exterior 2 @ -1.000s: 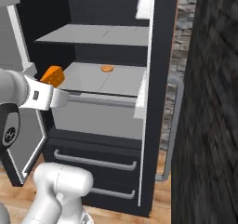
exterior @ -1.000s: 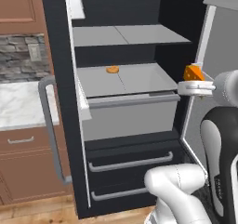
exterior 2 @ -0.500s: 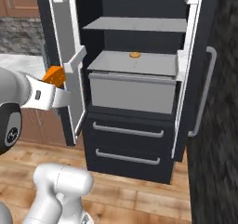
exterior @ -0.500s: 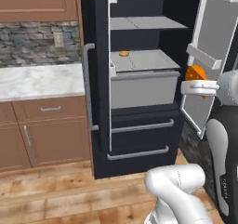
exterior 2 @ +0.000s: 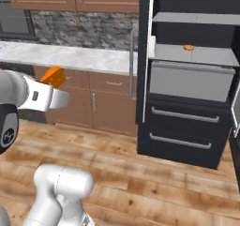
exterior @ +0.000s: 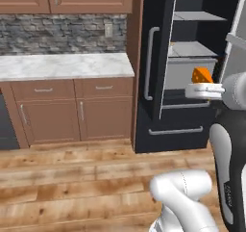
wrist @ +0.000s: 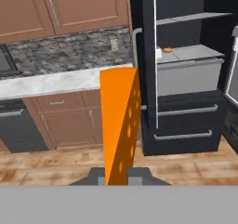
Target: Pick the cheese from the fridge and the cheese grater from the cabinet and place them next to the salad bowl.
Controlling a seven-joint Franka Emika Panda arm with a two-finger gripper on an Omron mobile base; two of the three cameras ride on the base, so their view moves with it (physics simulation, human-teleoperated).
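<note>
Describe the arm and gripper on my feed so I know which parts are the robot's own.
The arm is glossy white, built of rounded, bulbous segments with dark grey bands at the joints; a dark round joint cap shows in the right base view. The hand is a white block, and the gripper ends in two small dark square finger tips. No cables or markings are legible.

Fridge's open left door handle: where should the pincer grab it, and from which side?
Grip the handle mid-span, between its curved ends. It is a vertical bar standing off the door's outer face, which faces the counter, so come from that side, fingers closing horizontally across it. Not now, though: the pincer is shut on the cheese.
</note>
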